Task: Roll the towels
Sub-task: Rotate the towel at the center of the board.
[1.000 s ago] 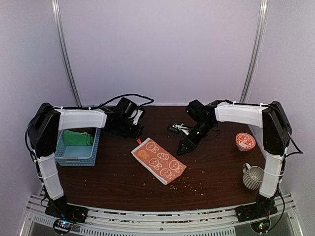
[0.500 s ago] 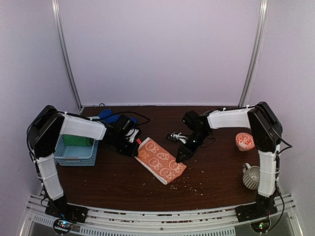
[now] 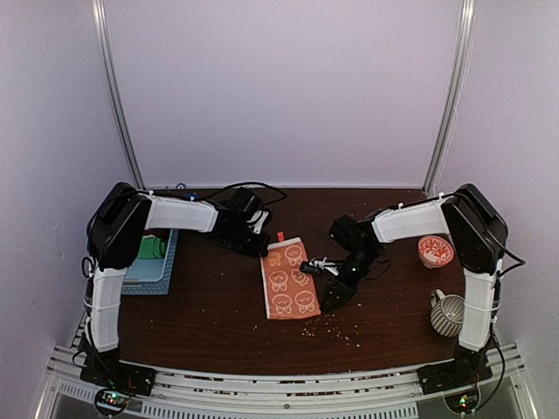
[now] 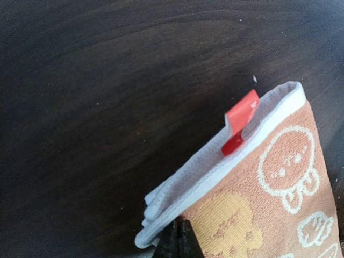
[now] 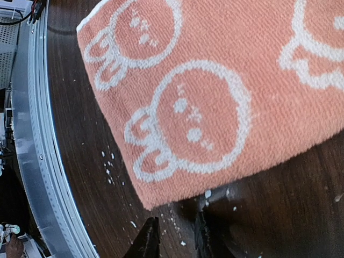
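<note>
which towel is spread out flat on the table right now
The orange towel with the white pattern, lying flat mid-table. The green towel sits bunched inside the light blue basket at the left.

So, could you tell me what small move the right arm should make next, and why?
Probably ease the right gripper forward and close it on the near corner of the orange patterned towel. It stands open just short of that corner, while the left gripper seems shut on the far hem. The towel lies flat and unrolled, so both ends likely need holding first.
</note>
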